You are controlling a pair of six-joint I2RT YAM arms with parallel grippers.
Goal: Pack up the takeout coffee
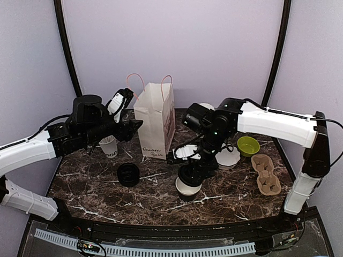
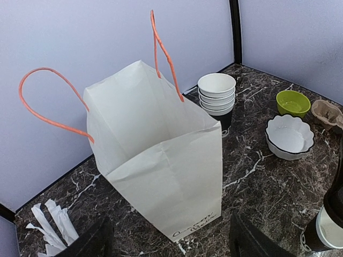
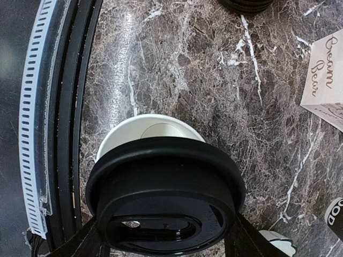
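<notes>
Black-veined marble surface (image 1: pixel 96 193), top view. 1 white paper bag (image 1: pixel 155 120) stands upright at centre rear with its mouth open. The takeout coffee cup (image 1: pixel 187 190) stands on the surface in front of the bag and slightly to its right, towards the near edge. Its white interior is partly showing. The right end effector (image 1: pixel 192 167) is directly above the cup. The left end effector (image 1: pixel 130 128) is just beside the bag's left face.

Left wrist view. The left end effector is spread wide with nothing between its 2 fingers (image 2: pixel 91 241). The bag is ahead of it, not touched. A stack of lidless cups (image 2: pixel 217 93) stands behind the bag.

Right wrist view. The right end effector is clamped on the black lid (image 3: pixel 166 198), 1 finger on each side of the rim. The lid sits off-centre over the cup, leaving a crescent of open mouth uncovered. Whether lid and rim touch: cannot tell.

Risks, as judged from here:
- Pressing down while the lid is off-centre would probably seat it crooked, crease the paper rim, or tip the cup.
- The cup is near the front edge, so a sideways shove could slide it off.
- A poorly seated lid could come off once the cup is in the bag.
</notes>
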